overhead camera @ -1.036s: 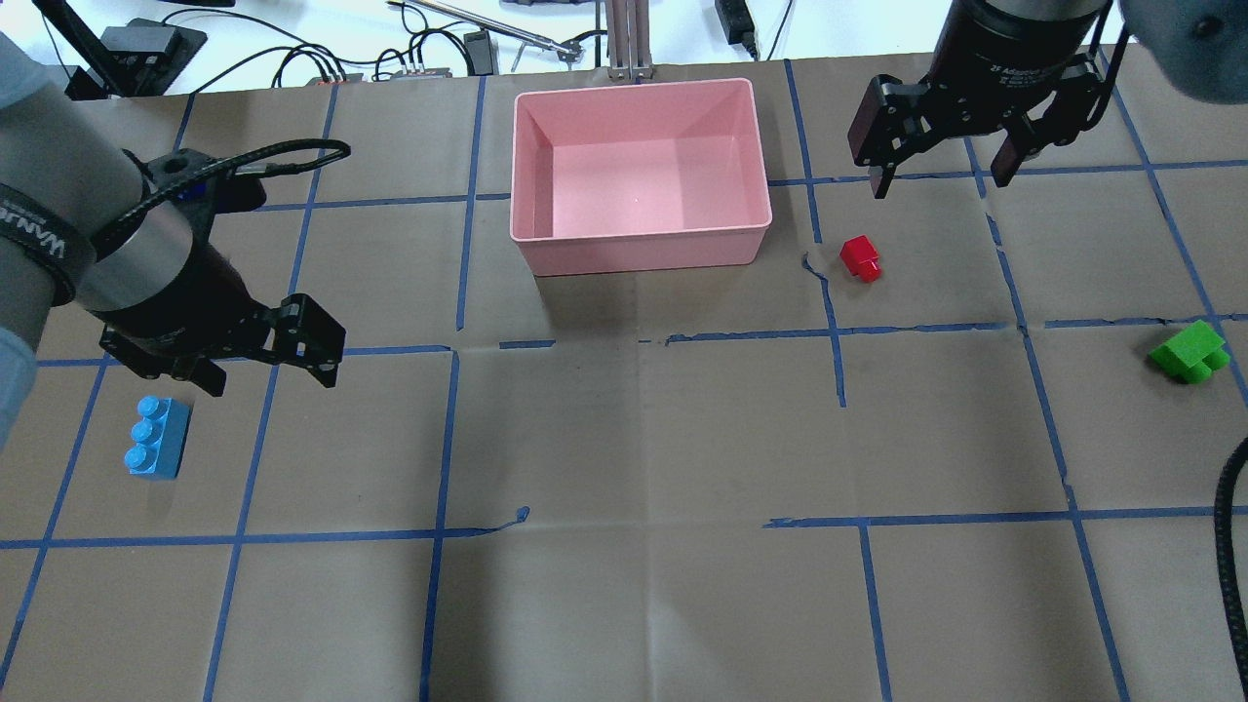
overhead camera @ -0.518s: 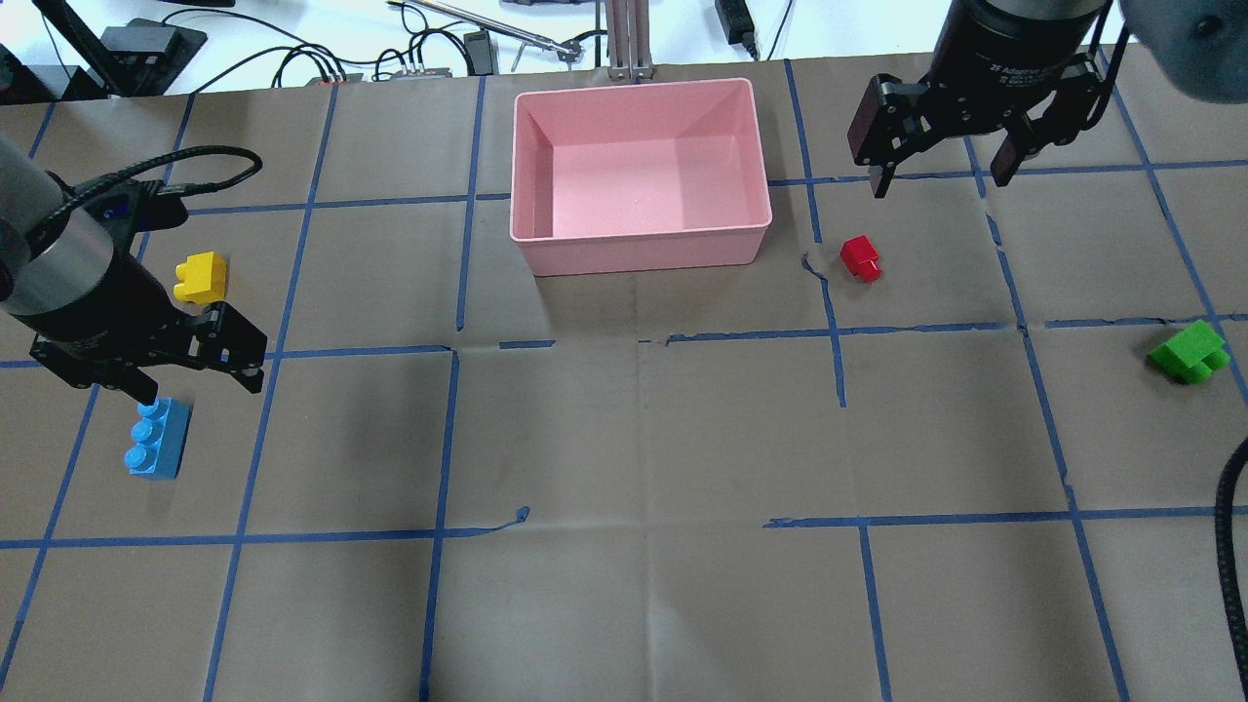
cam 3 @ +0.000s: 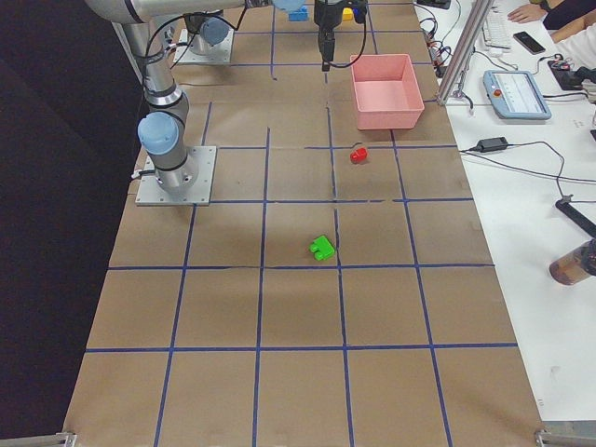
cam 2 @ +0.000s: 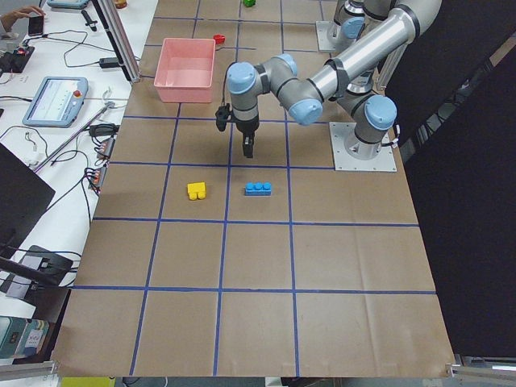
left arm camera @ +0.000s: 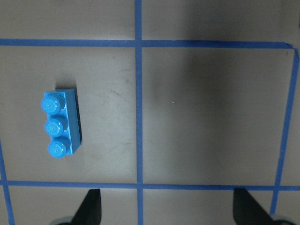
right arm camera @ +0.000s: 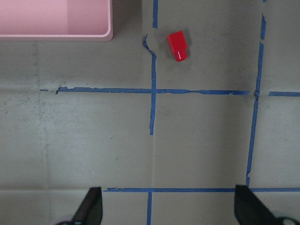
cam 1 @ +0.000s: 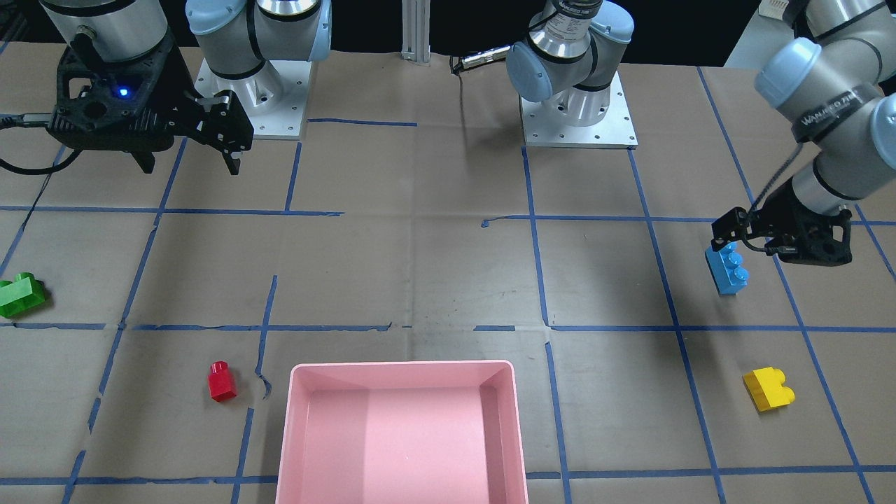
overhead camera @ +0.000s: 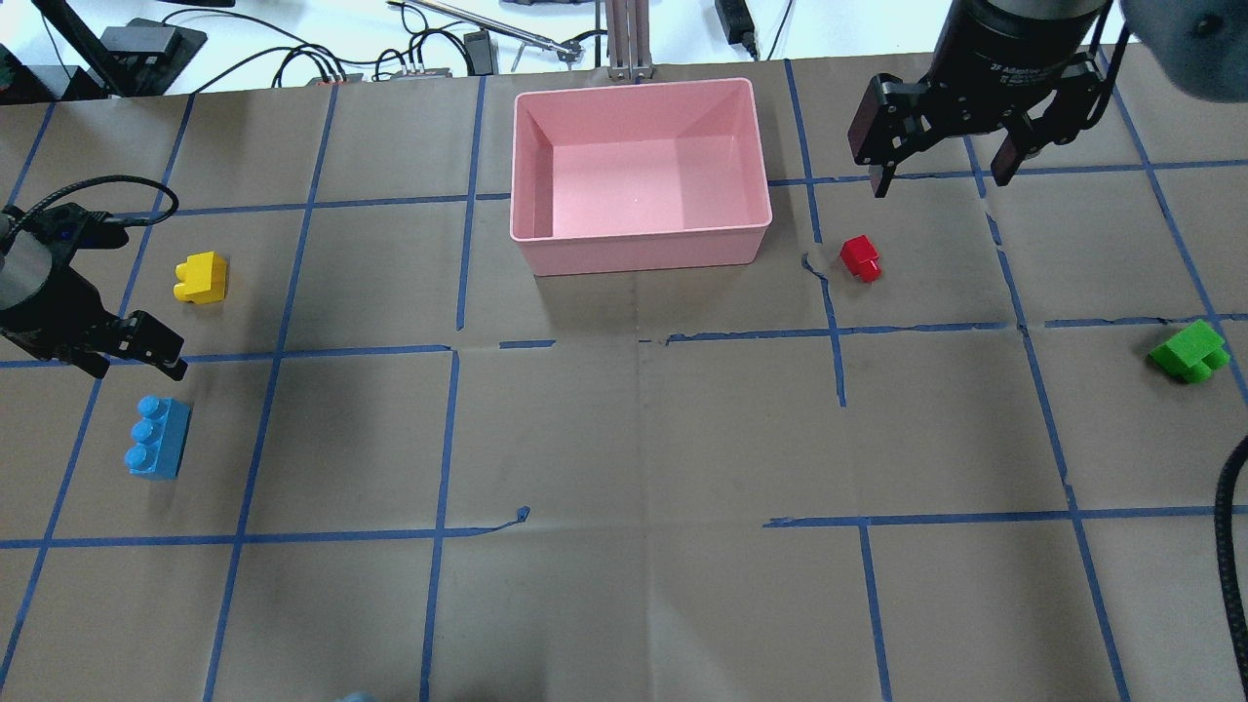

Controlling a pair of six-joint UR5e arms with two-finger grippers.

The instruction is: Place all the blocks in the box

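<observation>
The pink box stands empty at the far middle of the table. The long blue block lies at the left, and the yellow block lies beyond it. My left gripper is open and empty, hovering just beside the blue block. The red block lies right of the box. The green block lies at the far right. My right gripper is open and empty, raised beyond the red block.
The table is brown paper with a blue tape grid. Cables and devices lie beyond the table's far edge. The arm bases stand on the robot's side. A black cable hangs at the right edge.
My left arm has swung left and drawn back toward the table's left edge, uncovering the yellow block. The right gripper has hardly moved. No block has moved.
</observation>
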